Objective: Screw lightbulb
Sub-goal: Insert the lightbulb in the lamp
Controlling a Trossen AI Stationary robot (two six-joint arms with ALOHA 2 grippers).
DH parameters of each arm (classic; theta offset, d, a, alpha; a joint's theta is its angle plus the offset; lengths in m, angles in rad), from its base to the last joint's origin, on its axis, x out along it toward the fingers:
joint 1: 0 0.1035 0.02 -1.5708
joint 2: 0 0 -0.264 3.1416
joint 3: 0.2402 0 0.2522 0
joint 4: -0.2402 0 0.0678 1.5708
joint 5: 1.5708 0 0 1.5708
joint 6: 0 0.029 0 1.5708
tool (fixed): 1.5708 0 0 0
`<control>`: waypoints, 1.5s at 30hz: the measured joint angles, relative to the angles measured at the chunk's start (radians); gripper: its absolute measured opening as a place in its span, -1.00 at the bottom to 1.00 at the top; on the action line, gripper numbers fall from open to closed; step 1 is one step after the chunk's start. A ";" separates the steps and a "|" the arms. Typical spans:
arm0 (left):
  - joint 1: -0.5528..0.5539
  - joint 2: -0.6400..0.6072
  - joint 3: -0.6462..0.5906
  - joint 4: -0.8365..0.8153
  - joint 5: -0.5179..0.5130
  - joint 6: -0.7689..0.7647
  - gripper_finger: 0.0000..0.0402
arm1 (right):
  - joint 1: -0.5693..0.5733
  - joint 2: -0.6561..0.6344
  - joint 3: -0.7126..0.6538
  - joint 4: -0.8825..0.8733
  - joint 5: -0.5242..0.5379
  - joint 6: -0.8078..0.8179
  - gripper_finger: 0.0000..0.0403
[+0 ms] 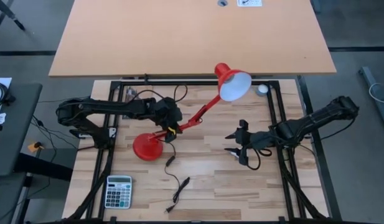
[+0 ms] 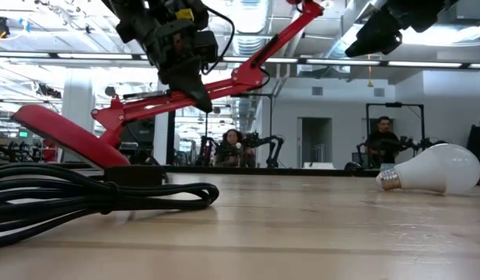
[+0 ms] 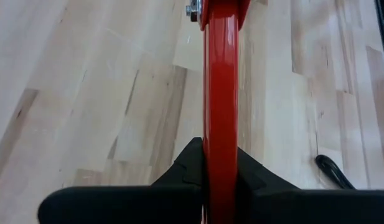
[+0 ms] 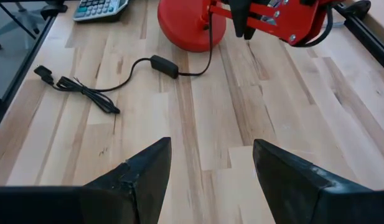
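1. The lightbulb (image 1: 261,89) lies on its side at the centre right of the counter (image 1: 204,180) in the high view, just beside the right gripper's fingers and well apart from the lamp shade. Being round and resting loose near the middle of the counter, it could roll away if a finger nudges it off-centre.
2. The left gripper (image 1: 172,126) is clamped on the red lamp arm (image 3: 220,93) low down, close to the red lamp base (image 1: 147,147). If that hold slips or twists, the lamp could tip or swing, and the socket would no longer face a steady way for threading.
3. The black power cord (image 4: 104,84) trails across the lower middle of the counter; it could snag a low-passing gripper.
4. The right gripper hovers at centre right of the high view, fingers (image 4: 139,171) spread apart and empty, pointing toward the lamp base. The left arm reaches in from the left, its wrist bent down over the lamp arm.
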 joint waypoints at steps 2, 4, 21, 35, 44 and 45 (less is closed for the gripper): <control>0.000 0.000 0.000 -0.003 -0.002 0.001 -0.92 | 0.000 0.000 0.000 0.000 0.000 0.000 0.19; 0.000 0.000 0.000 -0.006 -0.002 0.004 -0.92 | 0.000 0.000 0.000 0.000 0.000 -0.001 0.19; 0.012 0.142 0.002 -0.057 -0.040 -0.001 -0.89 | 0.045 0.000 0.001 -0.181 -0.026 0.107 0.19; 0.023 0.161 0.001 -0.102 -0.085 -0.040 -0.88 | 0.101 0.000 0.001 -0.240 -0.023 0.155 0.19; 0.021 0.159 -0.003 -0.088 -0.174 -0.049 -0.88 | 0.089 -0.001 0.001 -0.231 -0.020 0.155 0.19; 0.021 0.159 -0.005 -0.089 -0.187 -0.049 -0.88 | 0.089 -0.001 0.001 -0.231 -0.020 0.155 0.19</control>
